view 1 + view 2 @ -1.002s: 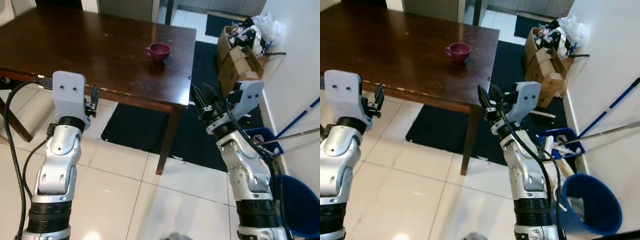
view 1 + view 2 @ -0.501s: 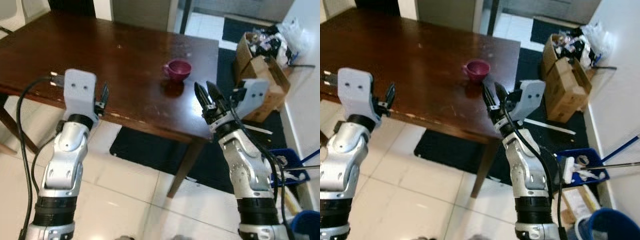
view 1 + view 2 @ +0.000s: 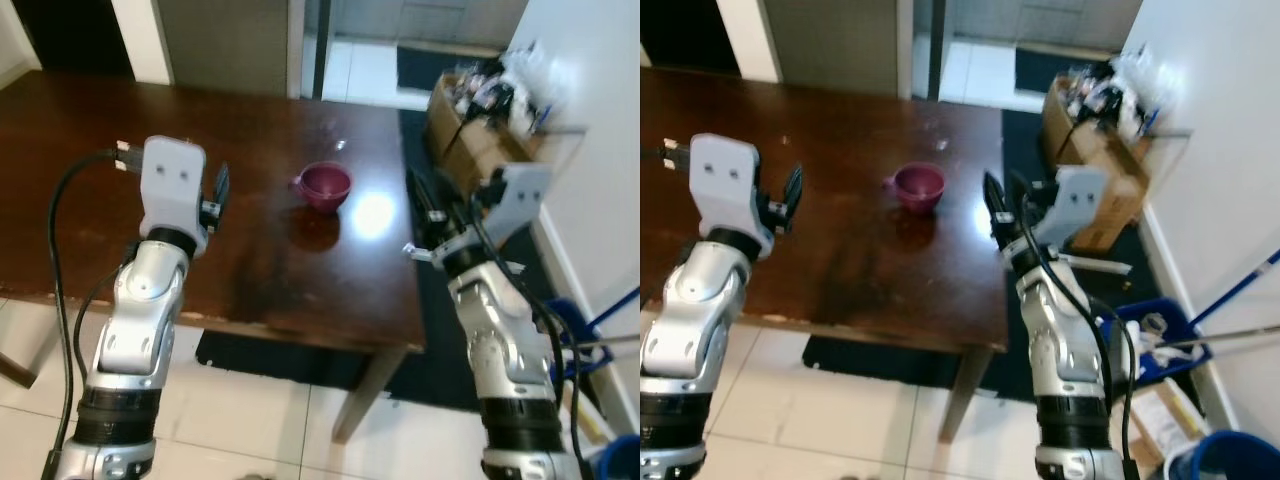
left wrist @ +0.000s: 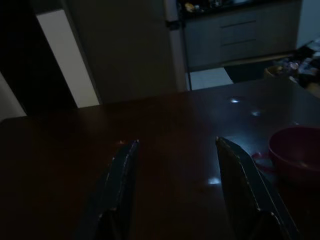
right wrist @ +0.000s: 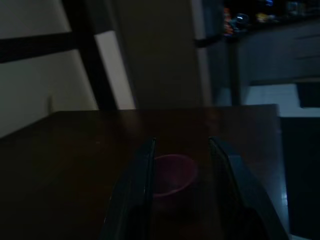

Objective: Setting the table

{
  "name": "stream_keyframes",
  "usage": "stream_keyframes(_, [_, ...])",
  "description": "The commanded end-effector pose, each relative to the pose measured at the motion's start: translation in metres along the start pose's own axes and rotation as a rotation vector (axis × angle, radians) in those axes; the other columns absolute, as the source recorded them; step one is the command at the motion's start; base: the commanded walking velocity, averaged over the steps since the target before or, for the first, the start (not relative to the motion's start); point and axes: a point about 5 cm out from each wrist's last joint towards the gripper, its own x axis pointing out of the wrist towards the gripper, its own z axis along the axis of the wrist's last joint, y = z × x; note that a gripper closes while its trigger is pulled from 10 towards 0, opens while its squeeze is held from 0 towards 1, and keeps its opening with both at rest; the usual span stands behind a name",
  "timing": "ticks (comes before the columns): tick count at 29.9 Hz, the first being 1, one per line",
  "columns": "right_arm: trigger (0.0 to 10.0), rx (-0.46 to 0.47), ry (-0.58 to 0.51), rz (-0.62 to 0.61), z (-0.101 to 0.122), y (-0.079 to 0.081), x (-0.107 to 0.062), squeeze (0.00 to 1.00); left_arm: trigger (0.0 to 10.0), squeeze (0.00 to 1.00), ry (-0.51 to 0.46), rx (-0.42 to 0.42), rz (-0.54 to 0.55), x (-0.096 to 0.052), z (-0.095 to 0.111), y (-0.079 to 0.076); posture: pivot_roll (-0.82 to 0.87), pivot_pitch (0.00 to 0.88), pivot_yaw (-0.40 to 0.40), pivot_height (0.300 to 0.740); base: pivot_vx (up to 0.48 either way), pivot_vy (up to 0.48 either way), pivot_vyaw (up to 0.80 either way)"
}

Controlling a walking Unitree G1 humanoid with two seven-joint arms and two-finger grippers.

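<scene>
Although the whole scene has slid down the head views since half a second ago, that is the camera coming closer over the bench (image 3: 300, 270): its near edge, which crossed mid-frame then, now runs across the lower part. The maroon cup (image 3: 325, 186) stands on the bench top where it stood, handle to the left, now at centre frame rather than upper right of centre. A bright glare patch lies on the wood just right of it.

At centre left, the left end effector (image 3: 220, 186) is held above the bench, well left of the cup, its fingers (image 4: 122, 175) apart with bare dark wood between them in its wrist view. Right of centre, the right end effector (image 3: 1002, 205) hangs over the bench's right edge, near the cup and clear of it; its two fingers (image 5: 140, 185) are spread, and its wrist view frames the cup (image 5: 172, 175) between them, farther off.

Dark brown and glossy, the bench top shows pale wear along its near edge. Below it are white floor tiles (image 3: 250, 430) and a black mat (image 3: 420, 370). Cardboard boxes (image 3: 470, 130) heaped with clutter sit at upper right against a white wall, a blue bin (image 3: 1145, 335) and a blue bucket (image 3: 1220, 455) at lower right, and a doorway at top centre.
</scene>
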Motion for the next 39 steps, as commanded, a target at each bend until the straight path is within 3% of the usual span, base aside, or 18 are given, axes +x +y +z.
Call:
stream_keyframes(1, [10.0, -0.011, 0.005, -0.038, 0.000, -0.009, -0.003, 0.00, 10.0, 0.00, 0.018, -0.007, -0.022, -0.001, -0.005, -0.005, -0.03, 0.000, 0.037, 0.740, 0.442, 0.000, 0.00])
stream_keyframes(5, [10.0, -0.014, 0.005, -0.040, 0.001, -0.010, -0.003, 0.00, 10.0, 0.00, 0.019, -0.012, -0.032, 0.000, -0.004, -0.007, -0.04, 0.000, 0.043, 0.740, 0.416, 0.000, 0.00])
stream_keyframes(9, [10.0, -0.031, 0.012, -0.025, 0.001, -0.009, -0.003, 0.00, 10.0, 0.00, 0.029, -0.061, -0.144, -0.002, -0.002, -0.014, -0.05, 0.000, 0.045, 0.740, 0.000, 0.000, 0.00])
stream_keyframes(11, [10.0, -0.038, 0.017, -0.009, 0.002, -0.009, -0.002, 0.00, 10.0, 0.00, 0.039, -0.102, -0.258, -0.006, 0.000, -0.019, -0.05, 0.000, 0.045, 0.740, 0.000, 0.000, 0.00])
stream_keyframes(15, [10.0, -0.043, 0.017, -0.002, 0.003, -0.008, -0.002, 0.00, 10.0, 0.00, 0.033, -0.103, -0.350, -0.012, 0.002, -0.020, -0.04, 0.000, 0.046, 0.740, 0.000, 0.000, 0.00])
stream_keyframes(27, [10.0, -0.048, 0.051, 0.012, -0.001, -0.008, -0.001, 0.00, 10.0, 0.00, 0.062, -0.095, -0.355, -0.013, -0.001, -0.020, -0.04, 0.000, 0.047, 0.740, 0.000, 0.000, 0.00])
stream_keyframes(29, [10.0, -0.088, 0.159, 0.073, -0.009, -0.009, -0.003, 0.00, 10.0, 0.00, 0.096, -0.056, -0.417, -0.014, -0.003, -0.017, -0.04, 0.000, 0.047, 0.740, 0.000, 0.000, 0.00])
stream_keyframes(33, [10.0, -0.110, 0.232, 0.104, -0.017, -0.014, -0.003, 0.00, 10.0, 0.00, 0.100, -0.020, -0.449, -0.015, -0.001, -0.010, -0.04, 0.000, 0.047, 0.740, 0.000, 0.000, 0.00])
stream_keyframes(39, [10.0, -0.030, 0.321, 0.143, -0.023, -0.017, 0.011, 0.00, 10.0, 0.00, 0.098, 0.032, -0.428, -0.010, 0.004, 0.004, -0.02, 0.014, 0.055, 0.740, 0.000, 0.000, 0.00])
